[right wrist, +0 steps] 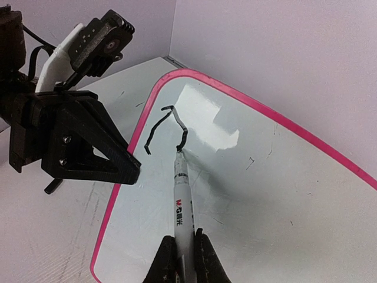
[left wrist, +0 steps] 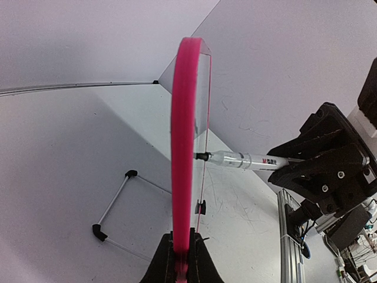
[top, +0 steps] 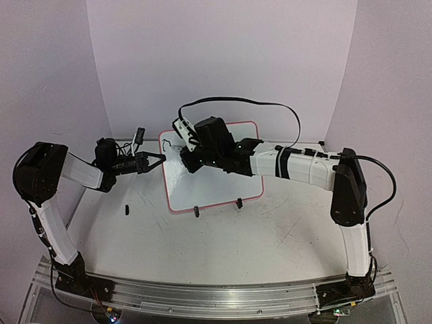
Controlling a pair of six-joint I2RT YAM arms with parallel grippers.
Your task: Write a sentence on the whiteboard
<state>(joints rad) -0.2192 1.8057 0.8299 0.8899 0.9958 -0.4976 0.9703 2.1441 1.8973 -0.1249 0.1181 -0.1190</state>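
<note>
On the desk (top: 270,229), the whiteboard (right wrist: 271,194) lay between the arms. The left hand (left wrist: 181,262) was clamped on its frame. The right hand (right wrist: 184,254) was clamped on the marker (right wrist: 181,194), tip touching the first stroke (right wrist: 169,118), with bare board rightward.

- Two grippers were counted: the left gripper (left wrist: 181,259) and the right gripper (right wrist: 184,250).
- One whiteboard (top: 216,189), its pink frame pinched between the left fingers.
- One marker pen (right wrist: 181,200), clamped between the right fingers with its tip ahead of them.
- One crooked black stroke (right wrist: 168,127), just beyond that tip.
- Two black clip feet (top: 196,211) (top: 238,202) on the board's edge.
- One small black object (top: 126,210) on the table (top: 270,236), apart from all the fingers.
</note>
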